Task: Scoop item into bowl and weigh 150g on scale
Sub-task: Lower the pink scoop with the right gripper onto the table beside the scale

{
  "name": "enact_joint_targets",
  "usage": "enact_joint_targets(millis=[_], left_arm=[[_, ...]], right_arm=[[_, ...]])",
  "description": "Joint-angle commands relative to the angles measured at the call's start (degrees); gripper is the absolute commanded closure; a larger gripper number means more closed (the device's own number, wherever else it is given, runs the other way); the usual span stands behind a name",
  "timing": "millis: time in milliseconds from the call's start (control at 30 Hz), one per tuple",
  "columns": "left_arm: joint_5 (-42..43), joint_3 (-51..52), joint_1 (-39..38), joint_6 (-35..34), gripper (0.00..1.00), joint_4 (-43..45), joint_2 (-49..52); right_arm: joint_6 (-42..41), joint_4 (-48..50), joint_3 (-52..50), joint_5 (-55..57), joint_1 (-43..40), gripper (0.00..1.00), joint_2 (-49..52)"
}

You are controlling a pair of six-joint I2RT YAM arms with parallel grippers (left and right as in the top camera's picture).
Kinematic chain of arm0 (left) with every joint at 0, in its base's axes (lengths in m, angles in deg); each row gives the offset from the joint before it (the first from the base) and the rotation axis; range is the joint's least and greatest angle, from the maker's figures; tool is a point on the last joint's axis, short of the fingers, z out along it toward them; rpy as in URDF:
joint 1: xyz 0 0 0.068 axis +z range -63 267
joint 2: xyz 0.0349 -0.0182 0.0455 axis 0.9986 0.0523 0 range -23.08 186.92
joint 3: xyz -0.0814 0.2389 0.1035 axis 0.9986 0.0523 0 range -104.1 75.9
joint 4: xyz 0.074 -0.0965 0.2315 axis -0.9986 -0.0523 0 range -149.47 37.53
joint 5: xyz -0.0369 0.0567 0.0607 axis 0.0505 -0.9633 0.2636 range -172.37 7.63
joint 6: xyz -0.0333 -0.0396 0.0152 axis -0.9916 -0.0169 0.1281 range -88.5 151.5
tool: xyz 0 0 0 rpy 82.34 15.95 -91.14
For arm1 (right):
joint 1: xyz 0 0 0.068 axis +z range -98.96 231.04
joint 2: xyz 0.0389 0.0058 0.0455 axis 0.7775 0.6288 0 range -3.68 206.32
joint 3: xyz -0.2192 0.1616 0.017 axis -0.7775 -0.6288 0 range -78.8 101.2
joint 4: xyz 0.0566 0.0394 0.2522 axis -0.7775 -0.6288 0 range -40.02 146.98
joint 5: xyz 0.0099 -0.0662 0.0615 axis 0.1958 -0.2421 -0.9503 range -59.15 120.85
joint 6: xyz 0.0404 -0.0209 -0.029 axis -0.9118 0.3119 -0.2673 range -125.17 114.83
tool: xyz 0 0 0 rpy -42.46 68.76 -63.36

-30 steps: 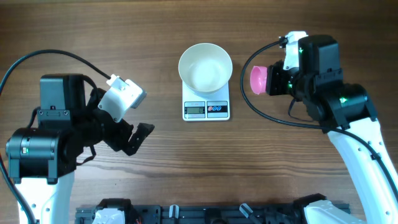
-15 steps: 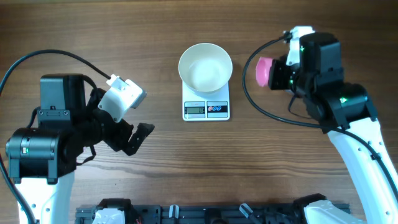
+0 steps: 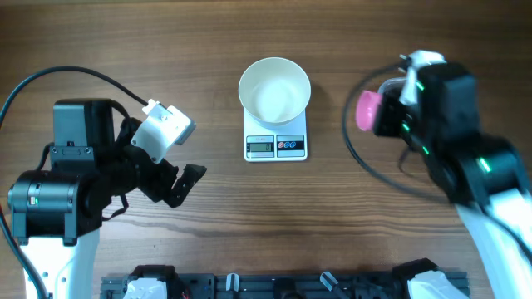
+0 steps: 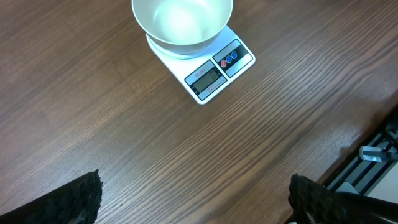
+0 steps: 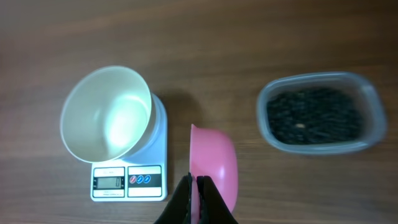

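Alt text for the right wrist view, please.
The right pincer, shut on a pink scoop, hangs above a wooden table. At picture left an empty white bowl sits on the scale; at right a clear tub holds black beans.

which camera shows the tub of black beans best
The right wrist view: the clear tub sits whole, right of the pink scoop, with the black beans inside. The overhead view shows only a bit of the tub's edge, and the left wrist view none of it.
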Motion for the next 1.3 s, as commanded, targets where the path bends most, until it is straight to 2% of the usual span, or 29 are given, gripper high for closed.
enact_joint_targets(millis=[0,100,267,367,533,833,900,1000,1167,1267], left_arm=[[1.3,-0.9,0.4,1.1,0.00,-0.1,-0.2],[1.3,-0.9,0.4,1.1,0.00,-0.1,-0.2],[1.3,-0.9,0.4,1.1,0.00,-0.1,-0.2],[1.3,-0.9,0.4,1.1,0.00,-0.1,-0.2],[1.3,-0.9,0.4,1.1,0.00,-0.1,-0.2],[1.3,-0.9,0.4,1.1,0.00,-0.1,-0.2],[1.3,-0.9,0.4,1.1,0.00,-0.1,-0.2],[1.3,-0.9,0.4,1.1,0.00,-0.1,-0.2],[1.3,-0.9,0.4,1.1,0.00,-0.1,-0.2],[1.3,-0.9,0.4,1.1,0.00,-0.1,-0.2]], right_arm=[[-4.6,-4.8,1.1,7.8,-0.1,0.96,-8.5],[-8.8,-7.7,-0.7,9.0,-0.1,0.96,-11.6],[-15.6,-5.6,-12.9,7.4,-0.1,0.96,-13.4],[-17.3,2.4,-20.2,3.9,-0.1,0.96,-13.4],[-13.9,12.6,-26.8,0.8,-0.1,0.96,-12.2],[-4.2,21.2,-29.4,1.4,-0.1,0.96,-2.5],[-7.9,21.3,-29.4,-0.9,-0.2,0.96,0.6],[-14.6,21.6,-29.4,-10.5,-1.2,0.96,3.5],[-14.6,21.7,-29.4,-21.2,-4.2,0.96,1.8],[-14.5,17.9,-29.4,-25.5,-7.3,0.96,-0.8]])
